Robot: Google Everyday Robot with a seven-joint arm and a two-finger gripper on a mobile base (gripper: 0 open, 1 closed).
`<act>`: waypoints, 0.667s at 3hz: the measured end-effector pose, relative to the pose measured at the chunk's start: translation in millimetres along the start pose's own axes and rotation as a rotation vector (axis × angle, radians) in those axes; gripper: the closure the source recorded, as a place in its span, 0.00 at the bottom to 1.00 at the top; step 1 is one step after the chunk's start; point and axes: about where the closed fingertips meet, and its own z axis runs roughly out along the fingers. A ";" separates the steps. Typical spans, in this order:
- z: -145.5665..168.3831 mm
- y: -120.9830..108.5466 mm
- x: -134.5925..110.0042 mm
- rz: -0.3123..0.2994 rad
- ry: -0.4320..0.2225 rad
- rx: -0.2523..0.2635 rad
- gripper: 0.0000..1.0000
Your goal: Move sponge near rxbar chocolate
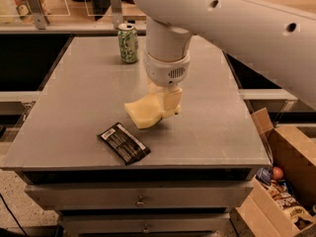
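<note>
the end effector (167, 105) pinches the pale yellow foam sponge (142, 114) low over the grey counter (84, 88); the flat black wrapped rxbar chocolate (123, 142) lies near, at seven o'clock. carry looks nearly done; next, lower and release.

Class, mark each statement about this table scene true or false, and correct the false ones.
1. The gripper is shut on the sponge, above the middle of the table. True.
2. The rxbar chocolate lies flat, nearer the table's front edge than the sponge. True.
3. The soda can lies on its side beside the bar. False: the soda can stands upright near the far edge, well away from the bar.
4. The sponge rests on top of the bar. False: they are apart, and the sponge is farther back, toward the picture's right.
5. A cardboard box sits beside the table at the picture's right. True.
</note>
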 end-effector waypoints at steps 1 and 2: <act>18.7 -7.5 -7.0 0.018 -0.062 -0.016 0.38; 31.4 -10.8 -11.1 0.031 -0.095 -0.024 0.13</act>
